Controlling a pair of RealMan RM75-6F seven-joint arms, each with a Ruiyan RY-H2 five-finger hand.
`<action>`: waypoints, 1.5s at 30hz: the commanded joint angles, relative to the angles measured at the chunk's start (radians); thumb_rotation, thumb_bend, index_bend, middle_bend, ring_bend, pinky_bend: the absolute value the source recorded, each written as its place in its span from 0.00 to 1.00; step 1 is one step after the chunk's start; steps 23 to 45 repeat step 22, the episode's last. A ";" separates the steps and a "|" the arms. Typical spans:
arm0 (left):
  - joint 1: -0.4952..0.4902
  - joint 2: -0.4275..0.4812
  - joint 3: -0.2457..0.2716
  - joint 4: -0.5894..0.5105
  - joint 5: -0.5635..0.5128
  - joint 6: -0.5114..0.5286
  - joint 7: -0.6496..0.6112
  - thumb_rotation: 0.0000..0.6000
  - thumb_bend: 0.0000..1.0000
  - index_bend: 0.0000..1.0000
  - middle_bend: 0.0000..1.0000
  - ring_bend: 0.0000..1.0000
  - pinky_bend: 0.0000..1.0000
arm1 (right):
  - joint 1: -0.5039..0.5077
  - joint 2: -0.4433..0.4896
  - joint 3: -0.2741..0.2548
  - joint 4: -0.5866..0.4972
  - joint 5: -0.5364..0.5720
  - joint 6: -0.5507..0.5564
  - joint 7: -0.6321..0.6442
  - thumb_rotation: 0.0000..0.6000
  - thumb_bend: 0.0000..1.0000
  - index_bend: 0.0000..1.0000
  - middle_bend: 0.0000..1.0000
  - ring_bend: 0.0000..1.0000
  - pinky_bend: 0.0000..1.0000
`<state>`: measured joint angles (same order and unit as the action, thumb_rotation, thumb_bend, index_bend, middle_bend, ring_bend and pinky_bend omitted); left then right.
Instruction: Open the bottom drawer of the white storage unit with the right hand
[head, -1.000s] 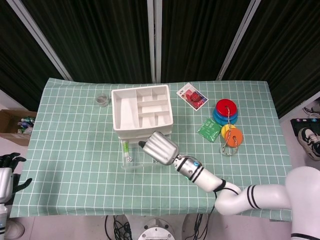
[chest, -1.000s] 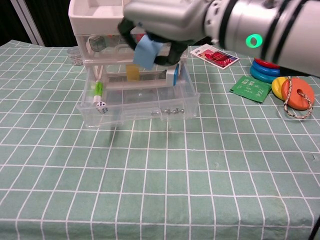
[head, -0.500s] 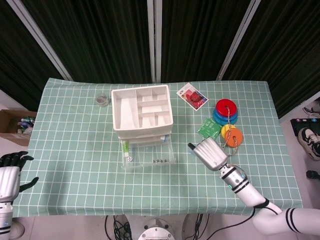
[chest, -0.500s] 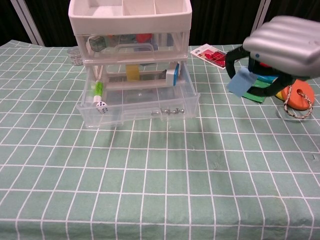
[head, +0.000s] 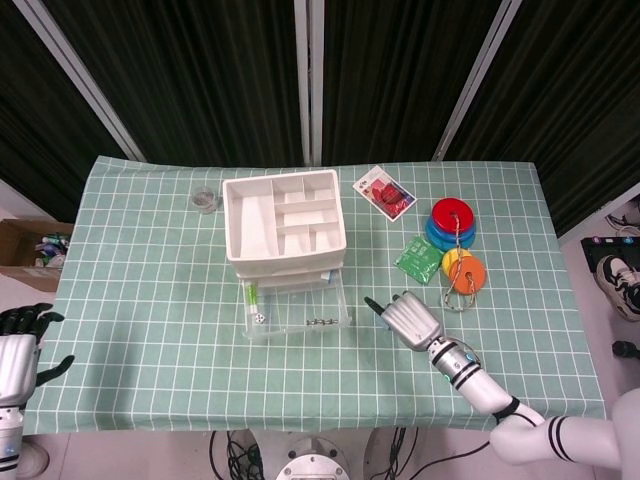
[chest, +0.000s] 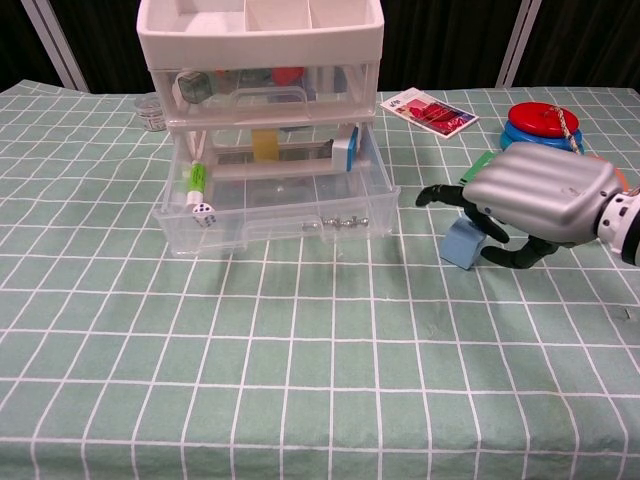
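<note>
The white storage unit (head: 285, 225) (chest: 262, 40) stands at the table's middle. Its clear bottom drawer (head: 296, 308) (chest: 275, 215) is pulled out toward me, showing a green marker (chest: 195, 180), a die (chest: 203, 212) and small metal bits (chest: 340, 222). My right hand (head: 408, 318) (chest: 535, 200) rests on the cloth to the right of the drawer, apart from it. One of its fingers points at the drawer, the others bend loosely down, and a blue pad (chest: 462, 245) shows beneath them. My left hand (head: 18, 345) hangs off the table's left edge, holding nothing.
Stacked coloured rings (head: 453, 225) (chest: 540, 118), an orange and yellow ring (head: 463, 270) and a green packet (head: 419, 258) lie beyond my right hand. A red card (head: 385, 192) (chest: 428, 111) and a small glass jar (head: 205, 200) (chest: 152, 112) sit further back.
My right hand left the drawer front, swung right across the table and came down onto the cloth. The drawer stays pulled out. The left hand barely moved.
</note>
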<state>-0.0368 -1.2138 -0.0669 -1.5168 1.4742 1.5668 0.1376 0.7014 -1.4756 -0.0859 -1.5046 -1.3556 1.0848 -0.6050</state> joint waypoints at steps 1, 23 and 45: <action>-0.005 -0.002 -0.001 0.003 0.002 -0.005 -0.001 1.00 0.02 0.38 0.25 0.21 0.21 | -0.054 0.067 0.009 -0.077 -0.018 0.089 -0.001 1.00 0.32 0.00 0.19 0.10 0.25; -0.038 -0.031 0.002 0.011 0.004 -0.047 0.067 1.00 0.02 0.37 0.25 0.21 0.21 | -0.515 0.290 -0.047 -0.135 -0.190 0.639 0.374 1.00 0.31 0.00 0.16 0.04 0.17; -0.038 -0.031 0.002 0.011 0.004 -0.047 0.067 1.00 0.02 0.37 0.25 0.21 0.21 | -0.515 0.290 -0.047 -0.135 -0.190 0.639 0.374 1.00 0.31 0.00 0.16 0.04 0.17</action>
